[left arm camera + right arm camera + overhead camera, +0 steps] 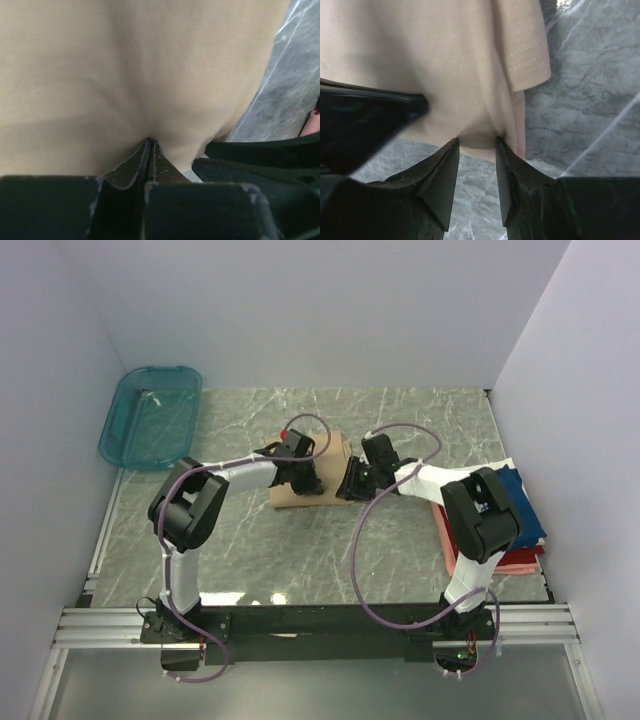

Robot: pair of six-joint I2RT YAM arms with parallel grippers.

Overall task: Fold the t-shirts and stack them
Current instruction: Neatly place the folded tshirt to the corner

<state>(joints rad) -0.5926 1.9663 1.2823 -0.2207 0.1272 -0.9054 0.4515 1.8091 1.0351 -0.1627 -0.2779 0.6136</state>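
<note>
Now I see my left end effector (pixel 149 144) pinched tight on a fold of the tan t-shirt (pixel 125 75), fingers pressed together. My right end effector (pixel 476 149) stands partly apart, with the shirt's hem at its tips but not clamped. The shirt lies mid-worktop (pixel 400 430) between both arms, and the navy, red and pink t-shirts (pixel 522 505) sit at the right edge.
</note>
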